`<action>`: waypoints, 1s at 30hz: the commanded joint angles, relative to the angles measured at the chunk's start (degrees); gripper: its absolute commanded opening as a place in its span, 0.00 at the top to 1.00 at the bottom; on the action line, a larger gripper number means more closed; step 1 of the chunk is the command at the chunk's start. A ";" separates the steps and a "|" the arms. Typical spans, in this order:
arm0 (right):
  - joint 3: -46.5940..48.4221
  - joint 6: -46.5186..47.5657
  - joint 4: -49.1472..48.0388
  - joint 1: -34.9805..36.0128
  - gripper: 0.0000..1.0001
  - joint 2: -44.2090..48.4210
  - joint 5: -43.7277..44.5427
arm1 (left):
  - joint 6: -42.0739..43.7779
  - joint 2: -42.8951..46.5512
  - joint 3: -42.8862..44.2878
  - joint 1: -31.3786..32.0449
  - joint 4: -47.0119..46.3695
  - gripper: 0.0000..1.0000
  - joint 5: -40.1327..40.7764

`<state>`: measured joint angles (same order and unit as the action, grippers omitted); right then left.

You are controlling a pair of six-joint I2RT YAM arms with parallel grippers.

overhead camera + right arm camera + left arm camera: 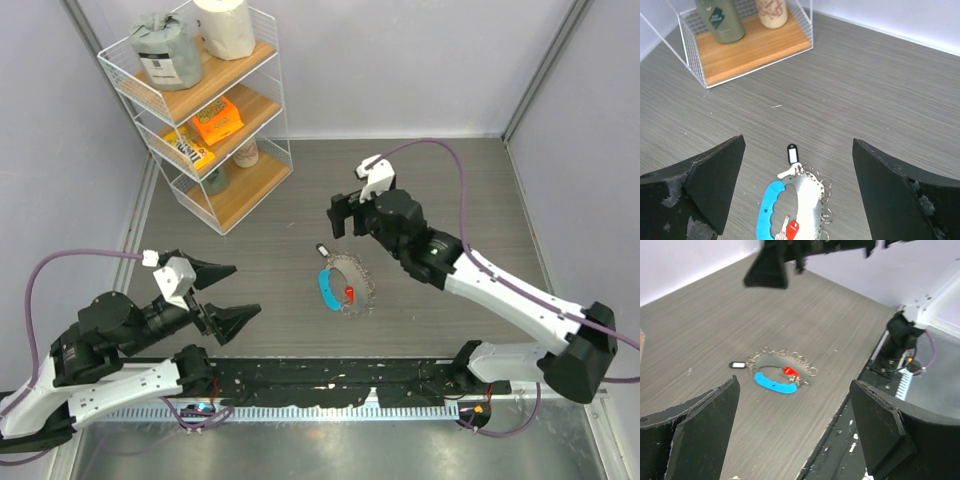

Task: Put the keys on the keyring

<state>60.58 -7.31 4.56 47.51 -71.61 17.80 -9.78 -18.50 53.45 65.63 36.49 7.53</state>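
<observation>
Top external: shelf rack (pixel 243 192) back-left, well apart from keyring (pixel 327 290), keys (pixel 368 290).

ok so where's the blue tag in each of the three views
top external: the blue tag is near the middle of the picture, slightly below centre.
left wrist: the blue tag is just left of centre, a little below the middle.
right wrist: the blue tag is at the bottom, left of centre.
shared landmark: the small red tag lies right beside it in all three.

No readable text, package labels (pixel 160 65) blurred
</observation>
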 commanded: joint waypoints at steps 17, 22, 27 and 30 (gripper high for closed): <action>-3.98 -7.81 17.24 0.04 0.05 29.95 16.84 | 6.01 -9.36 -0.81 0.20 -11.01 0.00 12.33; -5.29 -5.27 15.40 0.04 0.05 33.55 12.43 | 6.44 -9.27 -0.89 0.12 -10.74 0.00 13.91; -5.83 -3.31 16.09 -0.04 0.05 35.32 6.28 | 6.18 -10.24 -0.54 0.12 -10.65 0.00 14.36; -5.64 -5.78 15.75 0.04 0.05 34.88 10.05 | 5.92 -10.85 0.16 0.12 -9.78 0.00 14.71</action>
